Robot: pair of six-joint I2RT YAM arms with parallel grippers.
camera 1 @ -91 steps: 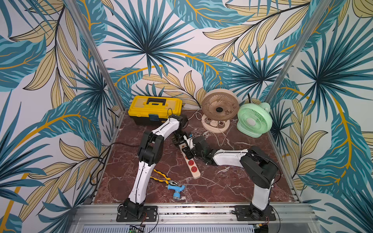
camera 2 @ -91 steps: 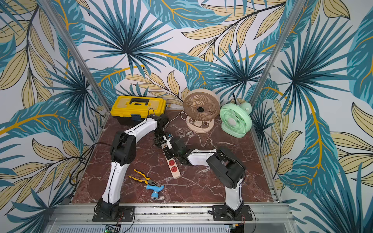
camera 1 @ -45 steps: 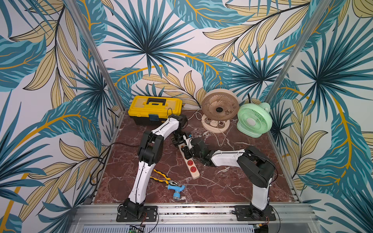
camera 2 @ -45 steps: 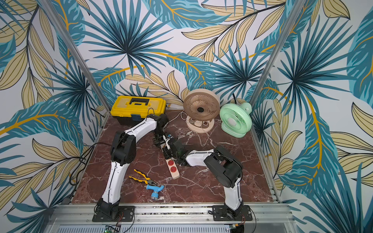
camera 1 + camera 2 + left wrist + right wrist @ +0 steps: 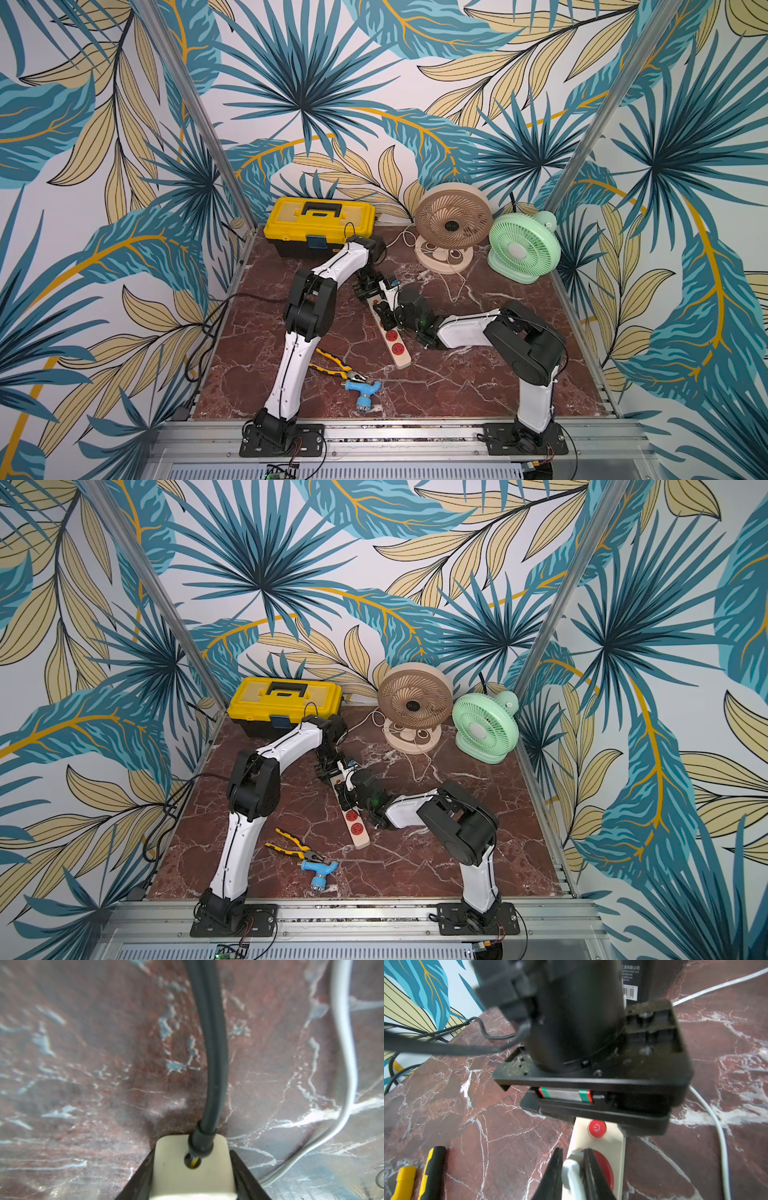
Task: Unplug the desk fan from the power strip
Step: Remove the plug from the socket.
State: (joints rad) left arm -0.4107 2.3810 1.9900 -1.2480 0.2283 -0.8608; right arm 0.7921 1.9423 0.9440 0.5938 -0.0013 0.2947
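The cream power strip [image 5: 400, 356] lies mid-table in both top views [image 5: 360, 838]. My left gripper [image 5: 365, 291] is shut on its far end; in the left wrist view the black fingers [image 5: 143, 1176] clamp the cream end [image 5: 174, 1167] where the dark cord [image 5: 212, 1064] leaves it. My right gripper [image 5: 573, 1150] is shut on the white plug [image 5: 571, 1169], which sits in the red socket [image 5: 604, 1169] beside the red button [image 5: 596, 1128]. A white cable [image 5: 451, 278] runs from the beige desk fan [image 5: 453, 224] at the back toward the strip.
A green fan [image 5: 524, 247] stands right of the beige one. A yellow toolbox [image 5: 318, 226] sits at the back left. Yellow-handled pliers [image 5: 332, 365] and a blue tap fitting [image 5: 363, 390] lie near the front. Black cables [image 5: 208, 328] hang off the left edge.
My right gripper has shifted a little toward the strip's far end and closed its jaws on the white plug. The left arm has stayed put.
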